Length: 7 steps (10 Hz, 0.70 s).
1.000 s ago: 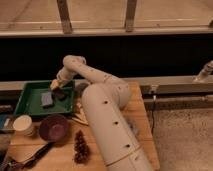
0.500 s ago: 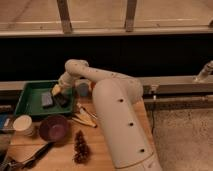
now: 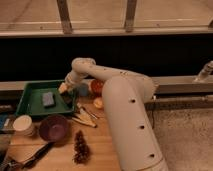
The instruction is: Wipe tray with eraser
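The green tray [image 3: 31,103] lies at the back left of the wooden table. The grey-blue eraser [image 3: 48,99] lies flat inside it, near the middle. My gripper [image 3: 65,93] is at the end of the white arm, over the tray's right part, just right of the eraser and apart from it.
A purple bowl [image 3: 53,127] stands in front of the tray, a pale cup [image 3: 23,124] to its left. A pine cone [image 3: 80,146] and dark utensil [image 3: 31,158] lie near the front. Wooden sticks [image 3: 84,118], an orange object [image 3: 96,87] and a small round item [image 3: 98,103] sit right of the tray.
The arm has swung right and back, and the gripper has drawn away from the eraser toward the tray's right side. The eraser stays in the tray.
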Each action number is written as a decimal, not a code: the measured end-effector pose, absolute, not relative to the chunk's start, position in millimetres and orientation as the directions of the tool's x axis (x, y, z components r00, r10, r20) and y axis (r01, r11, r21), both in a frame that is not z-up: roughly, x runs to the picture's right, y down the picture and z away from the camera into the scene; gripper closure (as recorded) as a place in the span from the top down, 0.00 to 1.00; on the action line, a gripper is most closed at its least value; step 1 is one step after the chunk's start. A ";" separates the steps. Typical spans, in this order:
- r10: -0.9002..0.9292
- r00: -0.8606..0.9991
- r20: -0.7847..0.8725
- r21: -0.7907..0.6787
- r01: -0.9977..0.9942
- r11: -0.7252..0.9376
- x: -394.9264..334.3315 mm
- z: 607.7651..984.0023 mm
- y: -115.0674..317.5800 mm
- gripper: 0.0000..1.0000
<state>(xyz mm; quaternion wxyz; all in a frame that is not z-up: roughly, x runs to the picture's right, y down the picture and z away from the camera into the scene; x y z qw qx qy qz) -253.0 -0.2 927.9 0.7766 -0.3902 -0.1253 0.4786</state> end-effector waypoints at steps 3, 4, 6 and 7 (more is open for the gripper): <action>0.838 0.525 -0.149 -0.745 -0.617 0.254 -287.8 953.4 -22.3 0.00; 0.836 0.531 -0.141 -0.752 -0.606 0.258 -297.7 959.1 -26.7 0.00; 0.823 0.555 -0.122 -0.764 -0.582 0.279 -312.9 963.2 -30.5 0.00; 0.817 0.564 -0.118 -0.766 -0.575 0.287 -315.5 958.7 -27.0 0.00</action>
